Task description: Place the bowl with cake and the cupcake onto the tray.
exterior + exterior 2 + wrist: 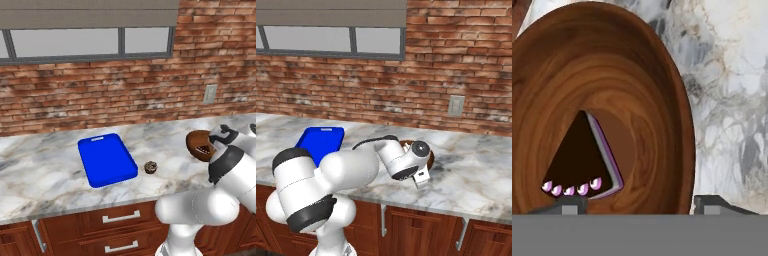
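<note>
The brown wooden bowl (637, 75) sits on the marble counter with a dark cake wedge (579, 160) inside. My gripper (643, 205) is open and straddles the bowl's near rim: one fingertip (567, 204) is inside the bowl by the cake, the other fingertip (722, 204) is outside over the counter. From the left base view the bowl (197, 142) lies at the right, and my gripper (216, 144) is down at its right edge. The cupcake (150, 167) stands alone on the counter, just right of the blue tray (106, 159). My arm hides part of the tray (320, 142).
The marble counter (45, 170) runs along a brick wall with a window above. A wall socket (456, 105) sits behind the bowl. Wooden drawers (120, 217) line the counter's front edge. Bare counter stretches left of the tray and right of the bowl.
</note>
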Available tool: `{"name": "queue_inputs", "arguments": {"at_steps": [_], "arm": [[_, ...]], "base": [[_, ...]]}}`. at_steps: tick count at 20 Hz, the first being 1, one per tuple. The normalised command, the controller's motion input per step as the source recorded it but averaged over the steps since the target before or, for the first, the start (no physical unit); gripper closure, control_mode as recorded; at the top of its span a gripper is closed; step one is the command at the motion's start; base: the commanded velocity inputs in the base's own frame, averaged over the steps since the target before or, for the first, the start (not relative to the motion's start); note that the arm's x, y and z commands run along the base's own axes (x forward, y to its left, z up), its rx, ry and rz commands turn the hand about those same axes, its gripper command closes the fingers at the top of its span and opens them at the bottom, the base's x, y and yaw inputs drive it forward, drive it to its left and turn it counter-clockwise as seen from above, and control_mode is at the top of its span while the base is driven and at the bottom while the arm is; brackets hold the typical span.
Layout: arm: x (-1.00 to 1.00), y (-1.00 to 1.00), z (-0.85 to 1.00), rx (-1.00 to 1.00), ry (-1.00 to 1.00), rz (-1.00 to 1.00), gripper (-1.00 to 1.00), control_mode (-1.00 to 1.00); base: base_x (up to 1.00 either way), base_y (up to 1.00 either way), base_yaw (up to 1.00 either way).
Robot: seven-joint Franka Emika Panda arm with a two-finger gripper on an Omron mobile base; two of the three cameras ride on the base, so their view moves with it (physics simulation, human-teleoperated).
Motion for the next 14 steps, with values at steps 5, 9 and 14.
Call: {"name": "queue_inputs", "arguments": {"at_steps": [5,9,14], "arm": [[0.00,0.00,0.01,0.00,0.00,0.00,1.00,-1.00],[0.00,0.08,0.16,0.01,0.00,0.02,1.00,-1.00],[0.00,0.11,0.43,0.00,0.02,0.05,1.00,-1.00]], "base": [[0.00,0.00,0.00],[0.00,0.00,0.00],[0.00,0.00,0.00]]}}
